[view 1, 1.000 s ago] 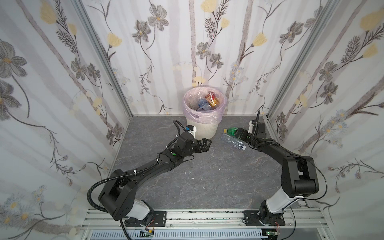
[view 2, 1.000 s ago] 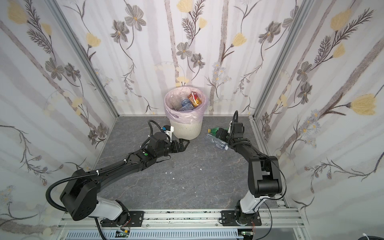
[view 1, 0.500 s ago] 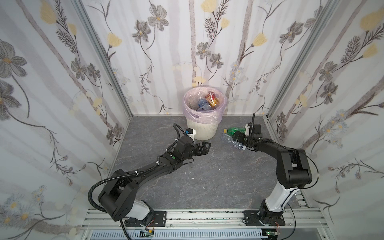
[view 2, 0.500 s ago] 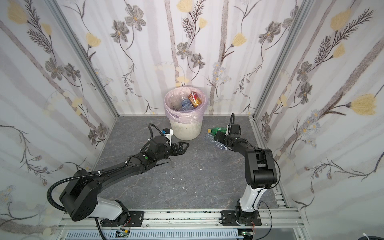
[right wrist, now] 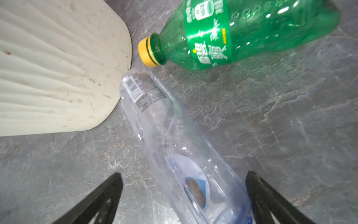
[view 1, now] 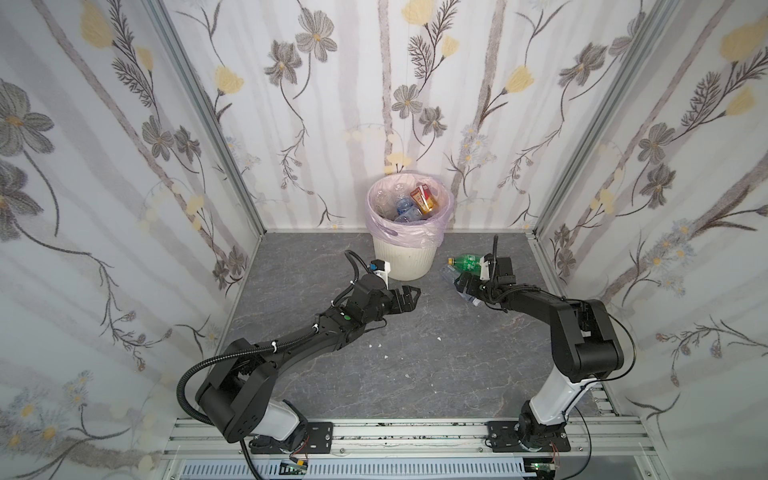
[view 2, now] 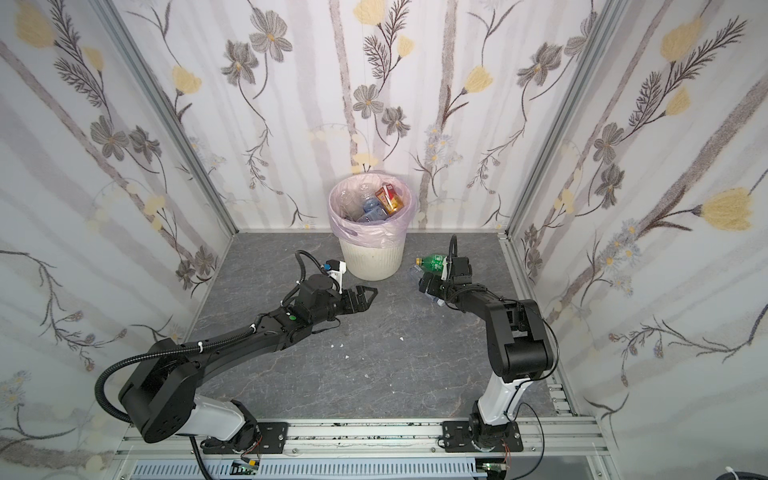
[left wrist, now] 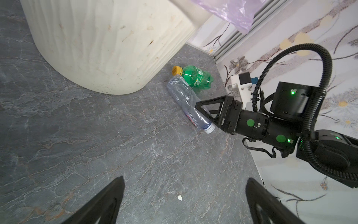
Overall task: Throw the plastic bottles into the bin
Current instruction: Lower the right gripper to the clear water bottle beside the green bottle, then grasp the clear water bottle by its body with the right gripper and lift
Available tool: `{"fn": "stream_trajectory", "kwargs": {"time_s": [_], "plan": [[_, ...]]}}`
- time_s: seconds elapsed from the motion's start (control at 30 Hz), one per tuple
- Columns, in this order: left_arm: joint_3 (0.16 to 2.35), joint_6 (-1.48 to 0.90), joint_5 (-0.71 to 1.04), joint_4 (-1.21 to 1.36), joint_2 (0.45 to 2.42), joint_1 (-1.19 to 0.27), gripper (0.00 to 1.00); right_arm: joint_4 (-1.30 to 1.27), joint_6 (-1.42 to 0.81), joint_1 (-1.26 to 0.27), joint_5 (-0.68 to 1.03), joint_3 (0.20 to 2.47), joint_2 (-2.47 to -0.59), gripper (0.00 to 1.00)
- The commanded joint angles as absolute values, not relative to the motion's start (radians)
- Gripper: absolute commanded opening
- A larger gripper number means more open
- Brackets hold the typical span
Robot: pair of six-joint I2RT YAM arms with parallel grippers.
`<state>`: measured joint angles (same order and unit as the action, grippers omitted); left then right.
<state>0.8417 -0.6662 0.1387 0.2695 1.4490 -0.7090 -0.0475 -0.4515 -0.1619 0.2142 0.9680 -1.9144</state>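
The bin (view 1: 402, 259) (view 2: 371, 262), cream, ribbed and lined with a pink bag, stands at the back wall with several plastic bottles inside (view 1: 409, 208). Two bottles lie on the floor to its right. One is a green bottle (view 1: 466, 262) (right wrist: 232, 29) with a yellow cap. The other is a clear bottle (left wrist: 184, 95) (right wrist: 170, 126), its base near the bin's foot. My right gripper (view 1: 464, 286) (right wrist: 184, 173) is open, with one finger on each side of the clear bottle near its neck. My left gripper (view 1: 410, 297) (left wrist: 185, 178) is open and empty over bare floor in front of the bin.
The right side wall (view 1: 582, 232) and its metal corner post stand close behind the two floor bottles. Small white scraps (view 1: 386, 356) (left wrist: 180, 197) dot the grey floor. A metal rail (view 1: 395, 432) carrying both arm bases runs along the front edge.
My right gripper has moved left and a little toward the front, over the clear bottle, so its fingers now straddle it. The left arm has barely shifted.
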Motion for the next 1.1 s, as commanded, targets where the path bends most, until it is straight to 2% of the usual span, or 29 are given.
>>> {"fn": "stream_trajectory", "kwargs": {"time_s": [0.0, 0.63, 0.83, 1.07], "plan": [[0.839, -0.675, 0.133, 0.319, 1.448, -0.709, 1.00, -0.090, -0.453, -0.177, 0.217, 0.959, -1.906, 1.00], [0.823, -0.678, 0.129, 0.328, 1.440, -0.709, 1.00, -0.043, -0.443, -0.260, 0.101, 0.975, -1.924, 0.99], [0.819, -0.679, 0.126, 0.328, 1.437, -0.708, 1.00, -0.020, -0.438, -0.276, 0.079, 0.995, -1.942, 0.86], [0.817, -0.678, 0.125, 0.330, 1.436, -0.707, 1.00, -0.002, -0.424, -0.291, 0.064, 0.997, -1.955, 0.77]]}}
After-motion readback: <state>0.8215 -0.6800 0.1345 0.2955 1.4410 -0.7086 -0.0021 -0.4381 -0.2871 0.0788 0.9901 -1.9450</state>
